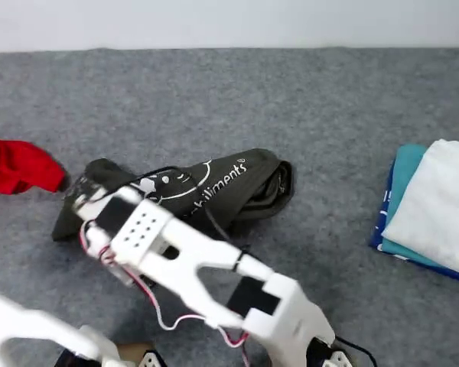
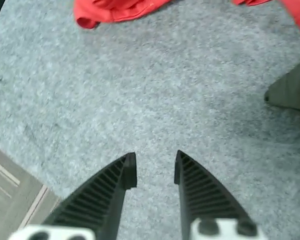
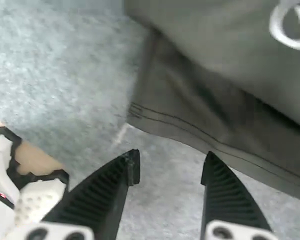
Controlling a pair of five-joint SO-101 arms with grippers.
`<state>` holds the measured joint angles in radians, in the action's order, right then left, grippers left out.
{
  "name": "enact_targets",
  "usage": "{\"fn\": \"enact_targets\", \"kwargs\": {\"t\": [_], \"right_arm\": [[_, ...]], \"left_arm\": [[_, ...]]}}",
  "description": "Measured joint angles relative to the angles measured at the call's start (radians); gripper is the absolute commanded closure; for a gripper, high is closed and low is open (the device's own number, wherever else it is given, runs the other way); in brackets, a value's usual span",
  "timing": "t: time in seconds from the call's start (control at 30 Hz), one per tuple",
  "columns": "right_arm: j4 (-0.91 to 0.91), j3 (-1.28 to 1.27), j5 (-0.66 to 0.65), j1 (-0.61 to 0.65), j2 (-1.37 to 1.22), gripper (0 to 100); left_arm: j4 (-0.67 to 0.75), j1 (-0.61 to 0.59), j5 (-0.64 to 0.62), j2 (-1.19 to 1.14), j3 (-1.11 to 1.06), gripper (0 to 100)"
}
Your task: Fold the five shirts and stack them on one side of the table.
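- Olive shirt (image 1: pixel 214 187): dark, soft knit with white print, roughly folded into a long lump with creased ends, at the middle of the table; I take it as my landmark
- Its hem, seen from the right wrist view: flat, double-stitched, lying on the table cover
- Red shirt (image 1: pixel 15 164): crumpled and unfolded, close by the olive shirt's left end
- White shirt (image 1: pixel 440 202): folded flat and smooth, top of a stack well apart from the olive shirt's right end
- Teal shirt (image 1: pixel 405 176): folded, directly under the white one, with one edge showing
- Blue shirt (image 1: pixel 382 222): a thin edge under the teal one
- Right gripper (image 3: pixel 171 160): low over the cover just beside the olive shirt's hem, jaws partly open with nothing between them; its fingers (image 3: pixel 105 195) are black, ribbed and tapered
- Right arm (image 1: pixel 214 267): white plastic with red and white wires, lying across the olive shirt's near side
- Left gripper (image 2: pixel 155 162): over bare cover between the red shirt and the olive shirt's corner, jaws parted by a narrow gap, holding nothing
- Grey mat (image 1: pixel 291 99): coarse, felt-like, covering the table under the olive shirt
- Wall (image 1: pixel 214 23): plain white, behind the table's far edge
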<state>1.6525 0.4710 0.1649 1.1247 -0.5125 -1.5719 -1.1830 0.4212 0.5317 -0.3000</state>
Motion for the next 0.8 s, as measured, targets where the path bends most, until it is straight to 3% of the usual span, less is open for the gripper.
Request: {"fn": "enact_targets", "kwargs": {"t": [0.57,0.8], "right_arm": [[-0.049,0.098,0.048,0.040,-0.293,79.6],[-0.054,0.126,0.048,0.034,-0.324,96.4]], "left_arm": [[0.000,-0.041,0.000,0.006,0.000,87],[0.000,-0.041,0.000,0.006,0.000,87]]}}
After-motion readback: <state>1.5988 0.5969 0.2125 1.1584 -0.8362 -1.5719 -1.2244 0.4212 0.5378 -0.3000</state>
